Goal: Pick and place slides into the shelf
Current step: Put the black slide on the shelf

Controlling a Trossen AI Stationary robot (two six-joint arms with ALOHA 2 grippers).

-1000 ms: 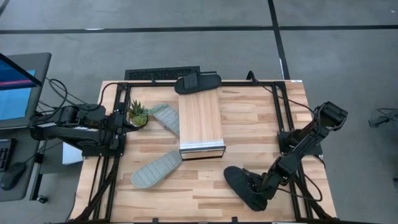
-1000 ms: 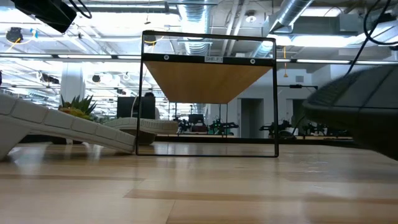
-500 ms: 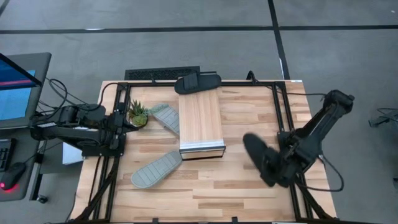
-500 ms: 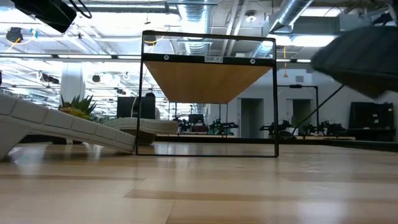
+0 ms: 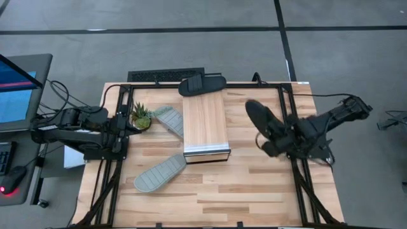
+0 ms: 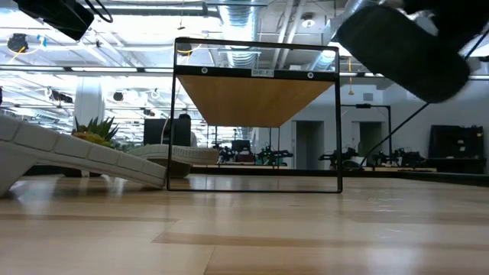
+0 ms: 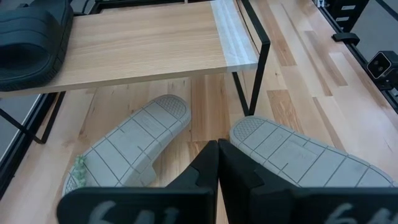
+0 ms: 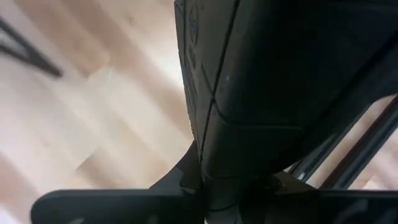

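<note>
My right gripper (image 5: 284, 138) is shut on a black slide (image 5: 262, 123), held in the air over the table's right side, right of the shelf (image 5: 205, 124). That slide shows at the top right of the low view (image 6: 401, 47), and its grooved sole fills the right wrist view (image 8: 280, 81). A second black slide (image 5: 202, 84) lies on the shelf's far end. Two pale grey-green slides lie sole up on the table: one (image 5: 168, 119) beside the shelf's left side, one (image 5: 159, 173) near its front left corner. My left gripper (image 7: 217, 163) waits shut at the table's left. My right gripper pinches the black slide between its two fingers (image 8: 186, 177) at the end nearer the table's right edge (image 5: 277, 144). The slide itself hides the exact place of contact. It is lifted clear of the table and tilted, its free end (image 5: 252, 108) pointing toward the far left.
A small potted plant (image 5: 141, 116) stands left of the shelf. Black frame rails (image 5: 286, 108) run along the table's left and right sides. Bare wood (image 5: 254, 184) lies in front of the shelf and to its right.
My right gripper has risen from the table's near right and swung toward the far edge, tipping steeply downward. The black slide has come with it, from lying on the table to hanging tilted and clear of it beside the shelf.
</note>
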